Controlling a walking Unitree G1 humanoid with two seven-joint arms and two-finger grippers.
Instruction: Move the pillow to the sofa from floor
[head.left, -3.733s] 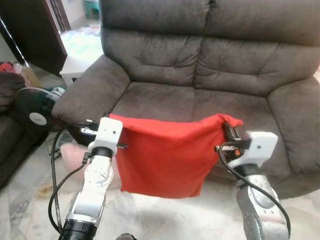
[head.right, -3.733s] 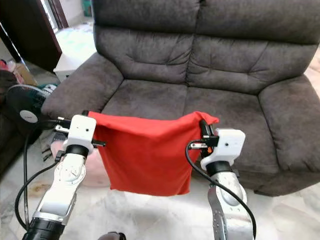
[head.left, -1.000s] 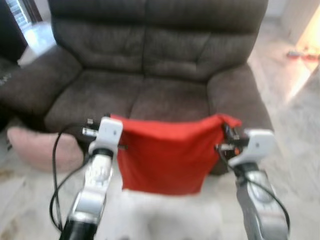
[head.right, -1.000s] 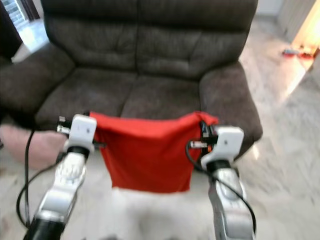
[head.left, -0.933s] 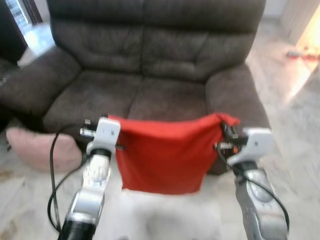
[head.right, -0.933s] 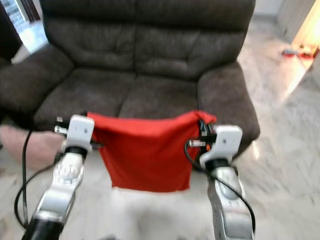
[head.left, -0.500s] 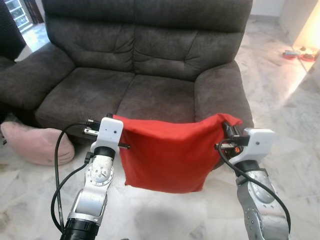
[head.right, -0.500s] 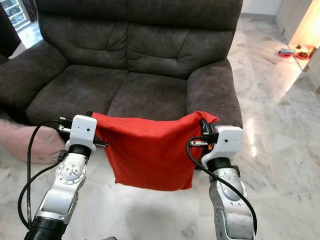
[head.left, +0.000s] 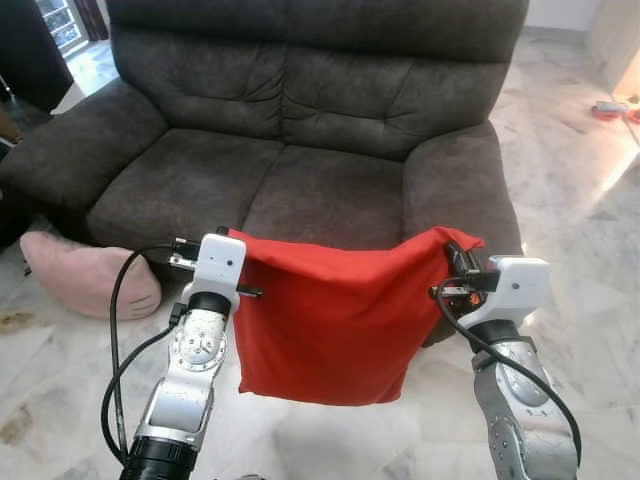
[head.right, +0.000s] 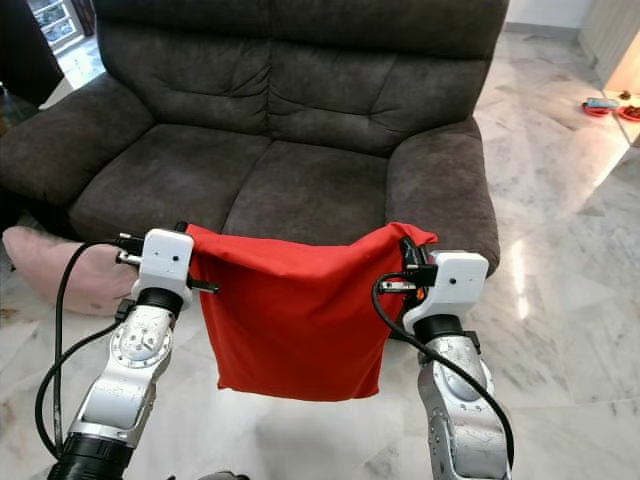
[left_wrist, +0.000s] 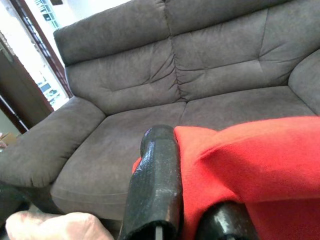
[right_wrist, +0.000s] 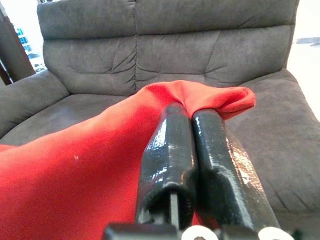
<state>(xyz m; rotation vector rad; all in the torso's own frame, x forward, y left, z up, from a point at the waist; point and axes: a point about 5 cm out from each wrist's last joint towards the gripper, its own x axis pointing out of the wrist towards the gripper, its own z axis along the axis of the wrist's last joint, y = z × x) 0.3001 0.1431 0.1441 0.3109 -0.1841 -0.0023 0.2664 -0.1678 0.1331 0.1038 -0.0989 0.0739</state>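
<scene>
Both jaws pinching the red pillow (head.left: 330, 315) off the floor; you've still to set it on the sofa (head.left: 320, 190).

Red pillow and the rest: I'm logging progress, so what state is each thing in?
Red pillow: held up, hanging between both grippers, not yet on sofa.
Left gripper: jaws shut on pillow corner.
Right gripper: jaws shut on other corner.
Sofa: seat bare.
Pink cushion: lying on floor.

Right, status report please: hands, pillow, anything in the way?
Left hand and right hand each shut on a top corner of the red pillow, hanging before the sofa. Pink cushion on floor, robot's left.
</scene>
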